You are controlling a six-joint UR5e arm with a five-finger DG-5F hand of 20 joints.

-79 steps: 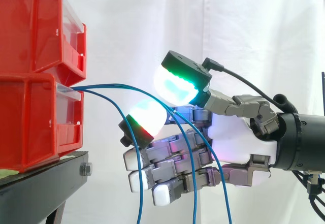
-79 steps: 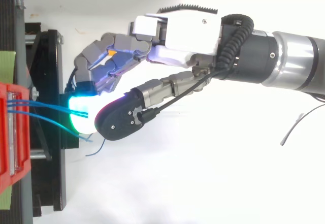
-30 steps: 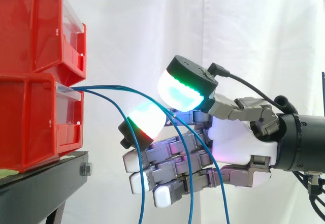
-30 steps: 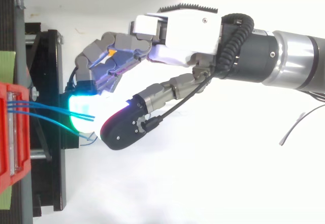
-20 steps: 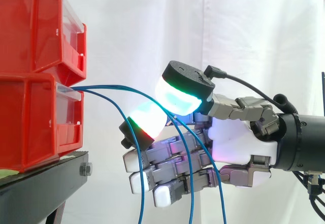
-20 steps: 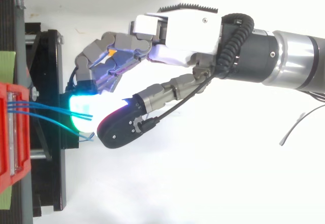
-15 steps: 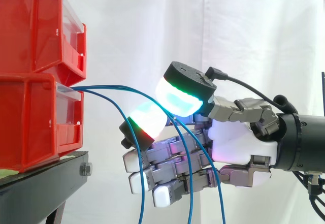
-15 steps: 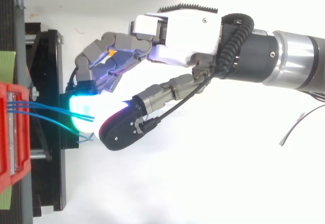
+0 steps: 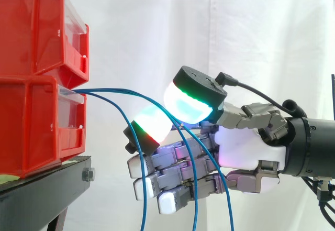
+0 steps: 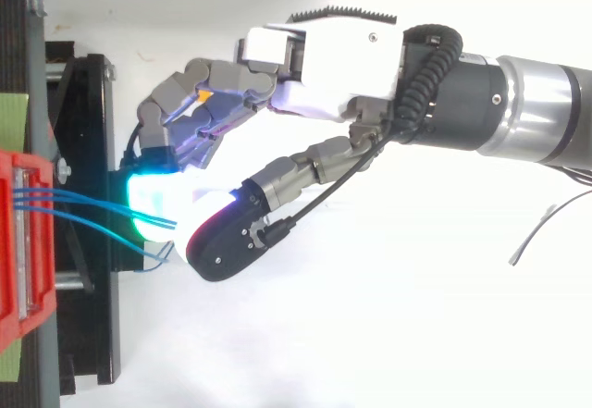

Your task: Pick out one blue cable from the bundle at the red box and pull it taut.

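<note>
Slack in the 3 blue cables drooping from the front edge of the lower red bin past the hand suggests light, limp, slippery wire, best pinched near the arc; whether the hand clamps one I cannot tell.

No writing, number or sign can be read anywhere. On the left, the clear plastic front strips of the stacked red plastic bins show no legible print. The pale green patch on the black stand at the far left looks plain, with no lettering that can be made out.
</note>
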